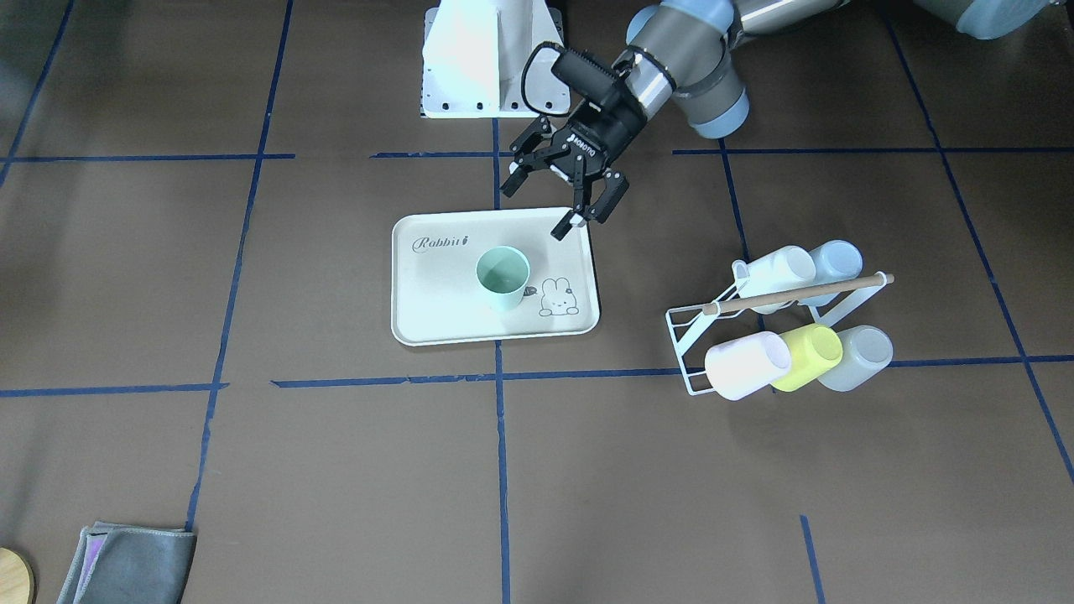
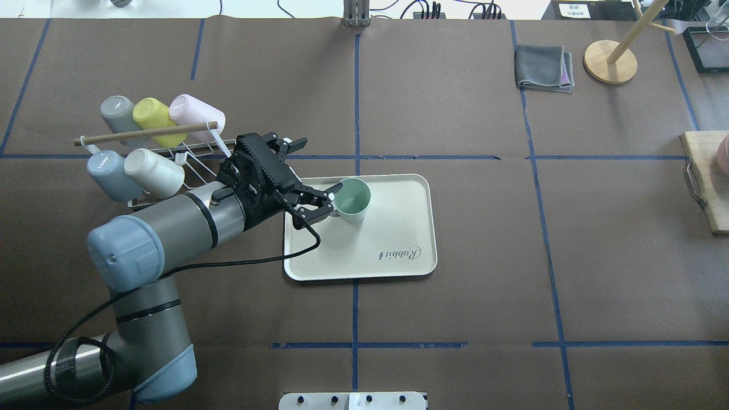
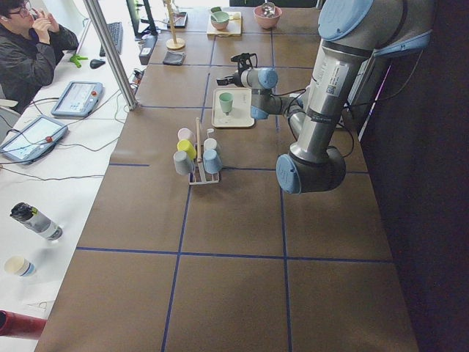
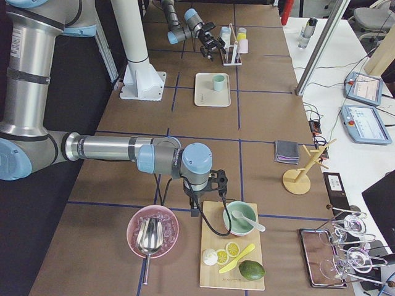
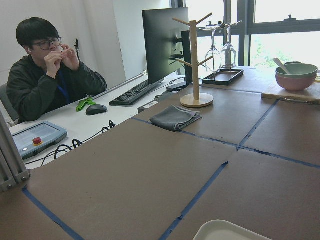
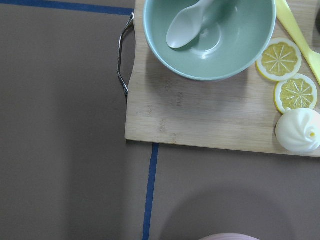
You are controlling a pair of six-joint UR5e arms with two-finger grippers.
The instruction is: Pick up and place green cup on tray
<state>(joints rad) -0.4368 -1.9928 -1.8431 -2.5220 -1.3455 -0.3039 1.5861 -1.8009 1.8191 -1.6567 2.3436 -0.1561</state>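
The pale mint-green cup (image 1: 503, 277) stands upright on the cream "Rabbit" tray (image 1: 445, 294), near the drawn rabbit. It also shows in the overhead view (image 2: 352, 199) on the tray (image 2: 393, 228). My left gripper (image 1: 550, 205) is open and empty, raised over the tray's robot-side edge, apart from the cup. In the overhead view the left gripper (image 2: 315, 173) is just left of the cup. My right gripper (image 4: 217, 185) shows only in the exterior right view, far off by the cutting board. It is open.
A white wire rack (image 1: 780, 319) holding several pastel cups stands on the left arm's side of the tray. A folded grey cloth (image 2: 544, 68) and a wooden stand (image 2: 610, 61) are far right. A cutting board (image 6: 200, 115) with a green bowl (image 6: 210, 35) lies under the right wrist.
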